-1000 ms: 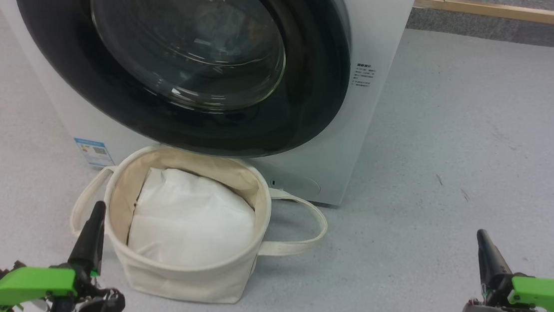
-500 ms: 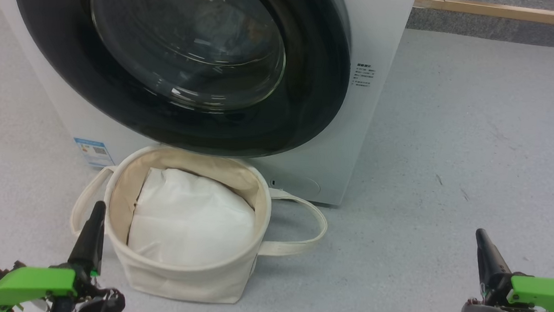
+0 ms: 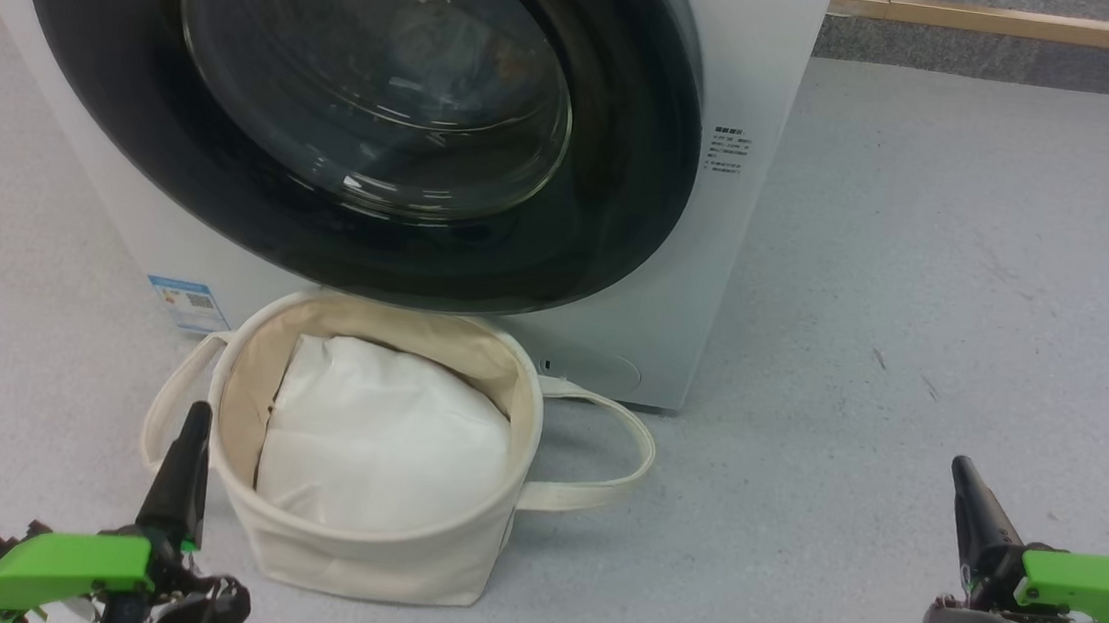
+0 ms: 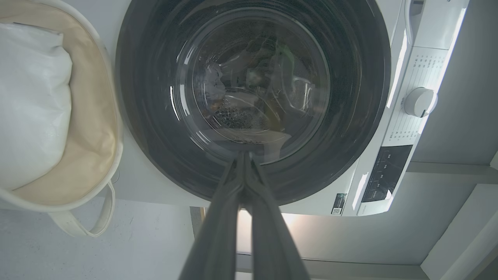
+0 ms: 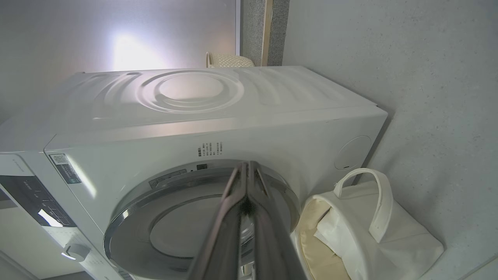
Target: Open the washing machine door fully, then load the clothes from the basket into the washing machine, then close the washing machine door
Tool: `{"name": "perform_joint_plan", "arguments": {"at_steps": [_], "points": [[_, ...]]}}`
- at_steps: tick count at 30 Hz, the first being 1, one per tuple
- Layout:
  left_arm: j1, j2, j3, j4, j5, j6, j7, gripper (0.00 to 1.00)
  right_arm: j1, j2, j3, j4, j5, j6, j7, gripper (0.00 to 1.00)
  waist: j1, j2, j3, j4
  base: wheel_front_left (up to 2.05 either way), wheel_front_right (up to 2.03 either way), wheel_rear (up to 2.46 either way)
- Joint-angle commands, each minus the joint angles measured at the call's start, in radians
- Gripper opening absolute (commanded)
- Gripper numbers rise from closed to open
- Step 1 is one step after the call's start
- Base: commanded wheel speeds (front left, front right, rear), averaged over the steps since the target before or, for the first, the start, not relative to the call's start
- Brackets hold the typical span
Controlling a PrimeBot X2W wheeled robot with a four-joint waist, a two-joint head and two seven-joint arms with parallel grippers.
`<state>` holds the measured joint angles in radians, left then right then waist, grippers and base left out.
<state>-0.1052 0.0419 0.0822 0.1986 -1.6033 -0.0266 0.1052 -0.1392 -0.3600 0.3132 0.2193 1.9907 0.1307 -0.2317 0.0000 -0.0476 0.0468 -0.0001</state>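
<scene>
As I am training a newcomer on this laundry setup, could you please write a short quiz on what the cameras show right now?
1. True or false: the washing machine door is closed.
2. What lies in the basket? A) a plain white bundle B) blue jeans C) nothing
3. Fill in: the jaws of the left gripper and the right gripper are both ____.
Key: 1 true; 2 A; 3 shut.
</scene>
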Motion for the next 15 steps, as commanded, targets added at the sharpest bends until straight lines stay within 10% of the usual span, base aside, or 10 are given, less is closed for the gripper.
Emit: {"name": "perform_joint_plan", "arguments": {"at_steps": [1,15], "points": [[-0.024,0.008,0.036,-0.039,-0.002,0.001,0.007,0.00,-0.032,-0.031,0.015,-0.034,0.008,0.000,-0.009,0.00,0.0000,0.0000,0.000,0.000,0.00,0.00,0.00],[-0.024,0.008,0.036,-0.039,-0.002,0.001,0.007,0.00,-0.033,-0.036,0.021,-0.037,0.013,0.000,-0.014,0.00,0.0000,0.0000,0.000,0.000,0.00,0.00,0.00]]}}
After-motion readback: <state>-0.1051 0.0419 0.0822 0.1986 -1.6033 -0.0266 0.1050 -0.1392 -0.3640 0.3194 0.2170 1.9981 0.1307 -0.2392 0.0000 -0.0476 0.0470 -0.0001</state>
